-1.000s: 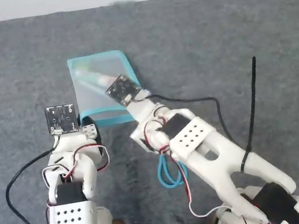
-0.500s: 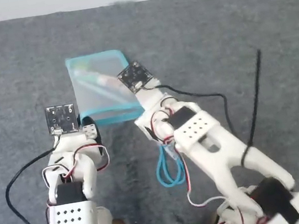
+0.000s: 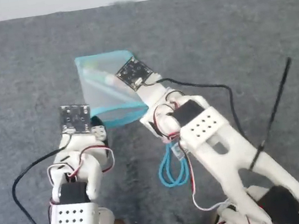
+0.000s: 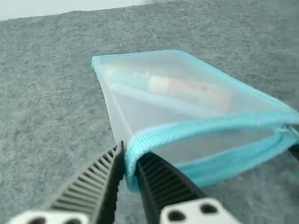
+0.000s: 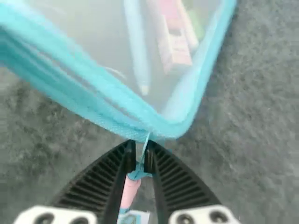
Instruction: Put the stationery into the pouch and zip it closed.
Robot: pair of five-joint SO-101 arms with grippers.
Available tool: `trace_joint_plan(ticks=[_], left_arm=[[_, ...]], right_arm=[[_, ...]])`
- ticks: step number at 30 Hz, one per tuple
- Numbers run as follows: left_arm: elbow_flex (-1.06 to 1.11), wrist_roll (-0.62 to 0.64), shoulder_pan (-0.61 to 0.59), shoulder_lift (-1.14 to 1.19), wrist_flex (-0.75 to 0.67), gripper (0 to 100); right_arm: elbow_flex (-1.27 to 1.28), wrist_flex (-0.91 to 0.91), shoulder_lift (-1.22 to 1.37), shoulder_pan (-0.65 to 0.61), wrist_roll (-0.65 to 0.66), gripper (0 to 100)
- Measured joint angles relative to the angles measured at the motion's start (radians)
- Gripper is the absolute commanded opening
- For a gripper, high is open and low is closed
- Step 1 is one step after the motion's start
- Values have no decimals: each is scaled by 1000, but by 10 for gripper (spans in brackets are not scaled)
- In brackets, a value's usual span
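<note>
left gripper (image 4: 130,157): pinching pouch (image 4: 187,107) edge | right gripper (image 5: 140,148): pinching zipper pull (image 5: 136,174)

The pouch (image 3: 100,99) is translucent with a light blue zip edge. It is held over the grey worktop (image 3: 238,32) in the upper centre-left of the high view, zip edge toward the frame's bottom. Inside lie a pale blue pen (image 5: 138,51) and a pink-and-orange stick (image 5: 173,39). The blue pull tab (image 5: 136,174) sits at one corner.

White perforated arms (image 3: 202,129), black cables (image 3: 14,192), black ribbed gripper fingers (image 4: 159,179).
</note>
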Motion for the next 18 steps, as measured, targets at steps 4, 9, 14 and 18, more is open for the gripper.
trace_joint_plan(ticks=[4,9,14,18], left_arm=[[2,-6,69,2,17,12],[2,-6,95,2,28,12],[2,-6,92,2,28,12],[2,2,23,2,28,12]], right_arm=[[-58,63,-60,-98,6,7],[-77,84,-71,-144,11,7],[-77,140,-71,-117,11,17],[-63,198,-71,-25,3,128]])
